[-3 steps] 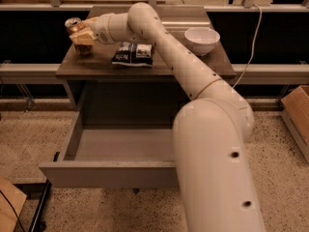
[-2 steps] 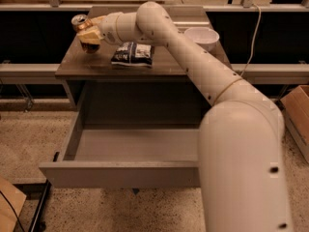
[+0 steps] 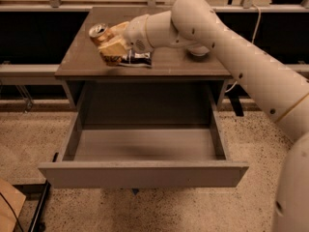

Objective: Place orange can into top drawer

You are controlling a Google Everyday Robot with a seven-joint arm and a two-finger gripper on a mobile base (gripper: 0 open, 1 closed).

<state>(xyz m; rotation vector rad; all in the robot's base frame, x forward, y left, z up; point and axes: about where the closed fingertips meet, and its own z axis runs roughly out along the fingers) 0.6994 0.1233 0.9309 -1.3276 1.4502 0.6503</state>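
The orange can (image 3: 98, 32) has a silver top and is held tilted in my gripper (image 3: 106, 41), above the left part of the brown table (image 3: 193, 65). The tan fingers (image 3: 114, 46) close around the can's body, and the can is off the tabletop. The top drawer (image 3: 144, 174) is pulled wide open below the table. Its plain grey front panel faces me and its grey floor (image 3: 145, 144) shows nothing in it. The gripper and can are behind and above the drawer's left rear part.
A blue-white snack bag (image 3: 139, 58) lies on the table just under and right of the gripper. A white bowl (image 3: 198, 51) sits at the table's right, mostly hidden behind my arm (image 3: 231, 47). A cardboard box corner (image 3: 8, 207) is at the lower left on the speckled floor.
The gripper with the can has lifted from the table's back-left corner and moved forward and right, over the snack bag. The view has not shifted.
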